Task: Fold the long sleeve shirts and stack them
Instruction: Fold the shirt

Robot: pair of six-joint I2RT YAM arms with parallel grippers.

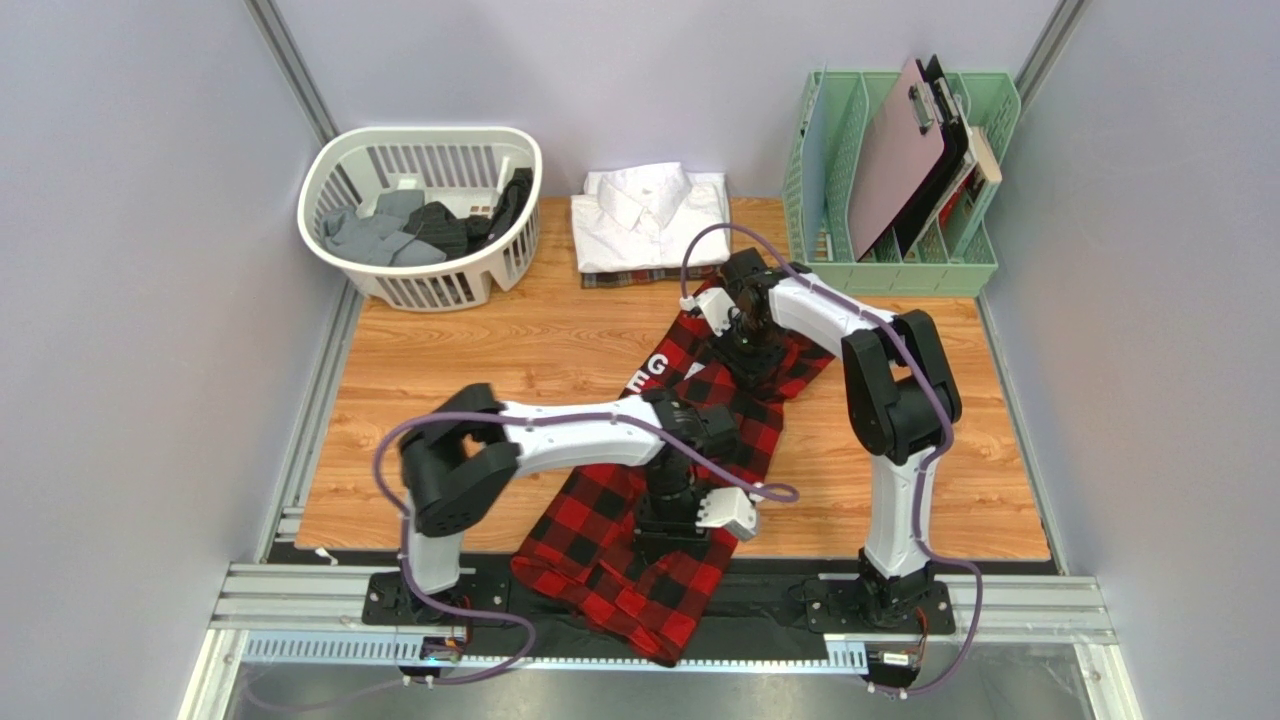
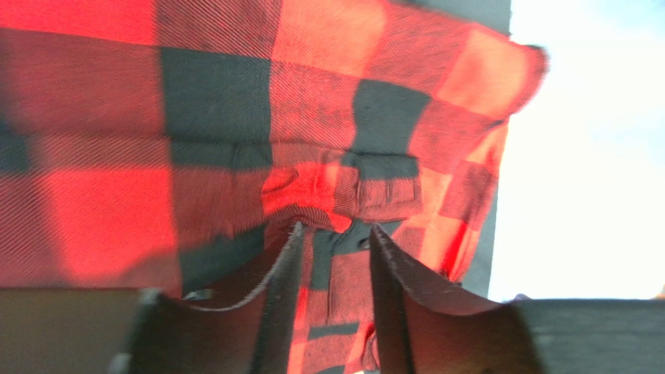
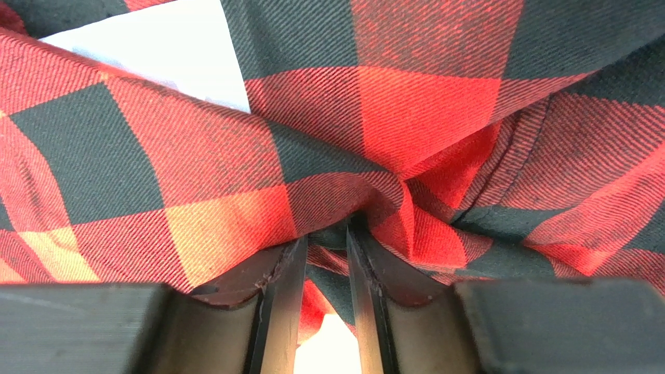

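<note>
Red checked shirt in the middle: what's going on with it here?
Both arms are working on the red-and-black flannel shirt, which lies diagonally on the table with its near end over the front edge. The right gripper is part open in bunched cloth at the far end; the left gripper has cloth between its jaws nearer the front, grip unclear. A folded white shirt sits at the back.

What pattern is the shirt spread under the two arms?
The shirt is a red-and-black check, shown best in the right wrist view.
</note>
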